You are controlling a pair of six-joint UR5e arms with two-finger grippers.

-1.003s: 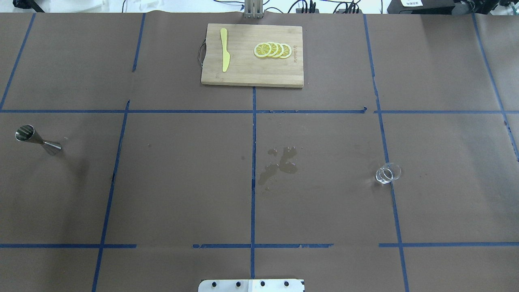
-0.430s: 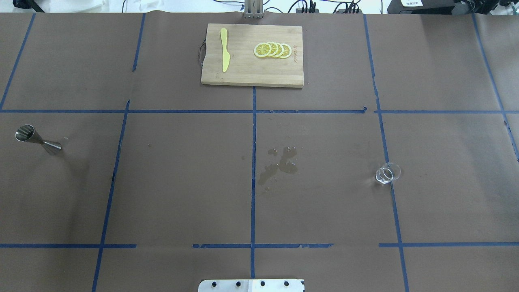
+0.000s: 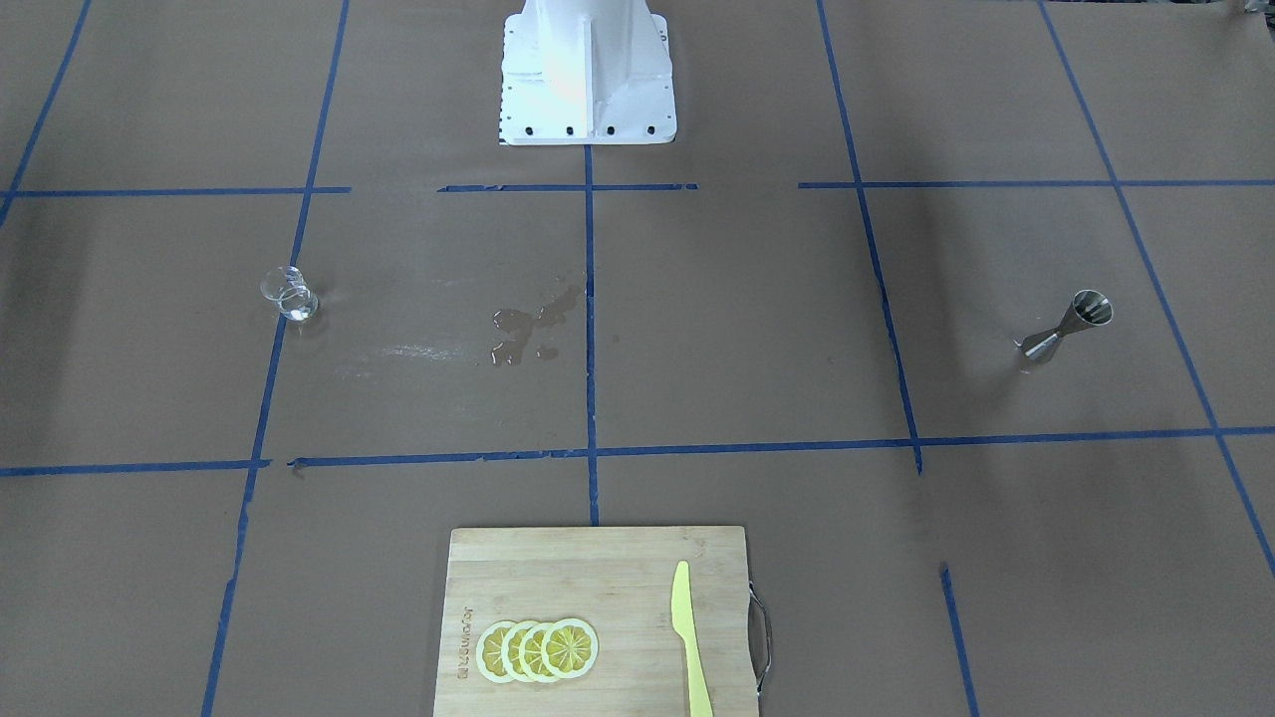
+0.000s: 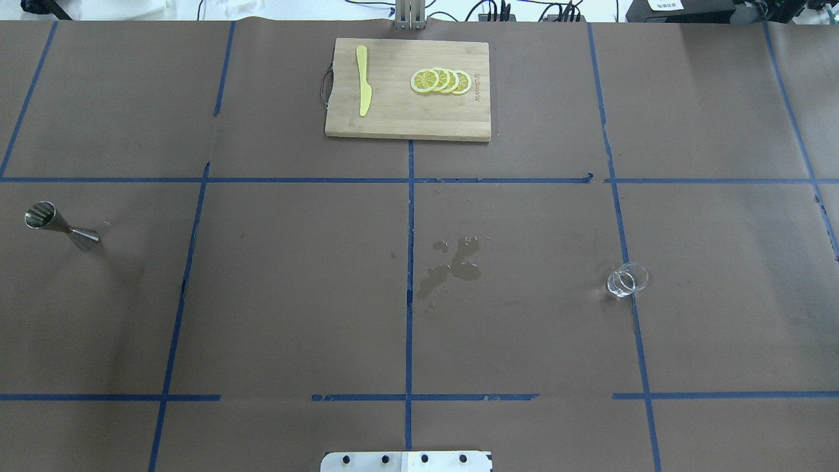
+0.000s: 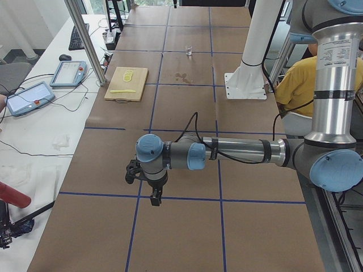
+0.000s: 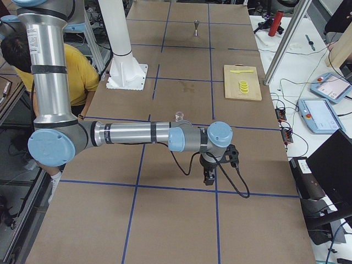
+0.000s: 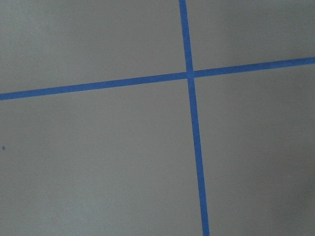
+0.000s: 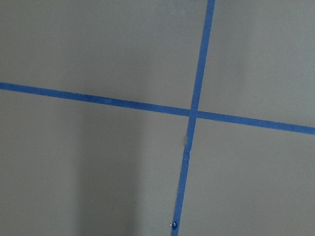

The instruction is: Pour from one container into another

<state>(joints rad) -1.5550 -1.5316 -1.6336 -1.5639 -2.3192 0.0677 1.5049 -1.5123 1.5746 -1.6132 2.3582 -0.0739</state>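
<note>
A: Where is the glass (image 4: pixel 627 280)?
B: Upright on the robot's right side of the table (image 4: pixel 295 295), standing on a blue tape line (image 4: pixel 638 341), with nothing touching it
A: And the jigger (image 4: pixel 61 226)?
B: Upright too, far over on the robot's left and well apart from the glass. Between them, near the middle, a wet patch (image 4: pixel 452 265) darkens the brown paper
A: What about the claws?
B: The left gripper (image 5: pixel 154 198) shows only in the left side view. It points down over the table's left end, on an arm stretched out low. The right gripper (image 6: pixel 209 179) shows clearly only in the right side view, in the same pose at the other end. I cannot tell how far either is open, but neither grips anything. Both are well apart from the glass and the jigger
A: And the wrist views?
B: Each shows only paper and a crossing of tape lines
A: Anything else?
B: A board (image 4: pixel 406 124) at the far edge, opposite the robot, bears a yellow knife (image 4: pixel 363 80) and a row of overlapping lemon slices (image 4: pixel 440 81)
</note>
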